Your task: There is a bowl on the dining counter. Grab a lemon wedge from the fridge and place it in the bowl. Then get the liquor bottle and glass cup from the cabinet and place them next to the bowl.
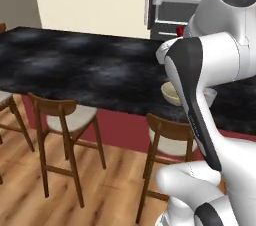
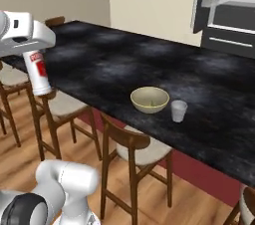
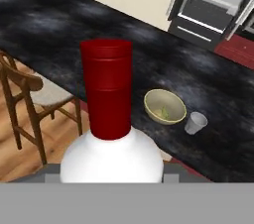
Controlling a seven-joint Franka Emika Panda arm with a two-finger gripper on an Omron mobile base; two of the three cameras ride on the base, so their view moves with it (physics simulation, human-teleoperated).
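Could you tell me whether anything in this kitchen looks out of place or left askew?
The fridge behind the dining counter stands open. The bowl and glass cup sit upright; nothing is spilled.

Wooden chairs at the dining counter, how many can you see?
5: one tucked in below the bowl, one further left beyond the held liquor bottle, one at the left edge, one at the far side of the counter, one partly in view at the bottom right edge. Others may be hidden.

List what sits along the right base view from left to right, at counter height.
liquor bottle held in the gripper → bowl on the dining counter → glass cup just right of the bowl → the open fridge behind, at the far right.
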